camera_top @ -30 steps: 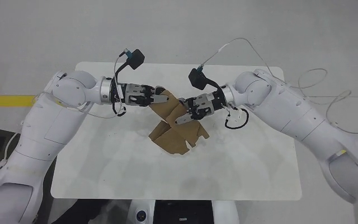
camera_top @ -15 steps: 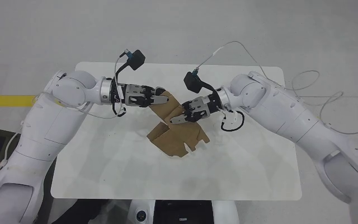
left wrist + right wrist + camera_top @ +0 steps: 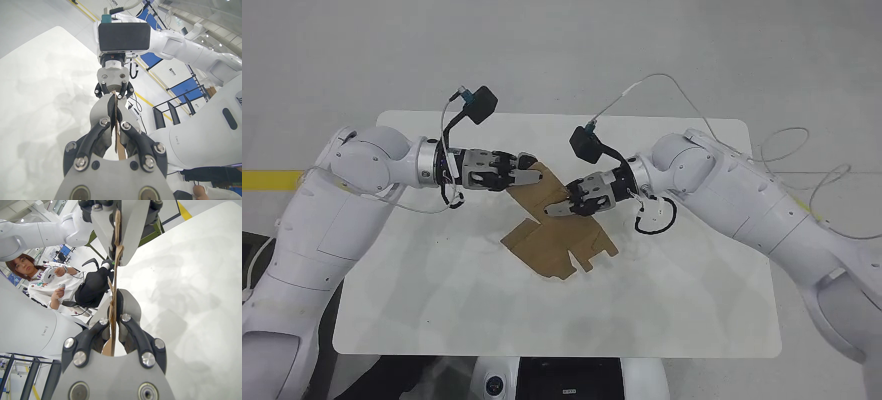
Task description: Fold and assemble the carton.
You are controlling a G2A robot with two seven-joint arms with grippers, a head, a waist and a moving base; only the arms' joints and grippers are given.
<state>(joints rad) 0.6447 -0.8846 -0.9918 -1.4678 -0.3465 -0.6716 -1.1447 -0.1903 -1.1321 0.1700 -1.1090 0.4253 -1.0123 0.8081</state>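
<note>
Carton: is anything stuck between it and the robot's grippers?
No, nothing visible is in the way. The left gripper and the right gripper are each shut straight onto the carton, pinching its cardboard directly.

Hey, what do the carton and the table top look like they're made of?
The carton looks like brown corrugated cardboard, matte; its thin cut edge appears fluted. The table seems to be white laminate or plastic: smooth, slightly glossy, with faint reflections.

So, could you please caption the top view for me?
Left claw and right claw each grip the brown carton at a white table.
</note>
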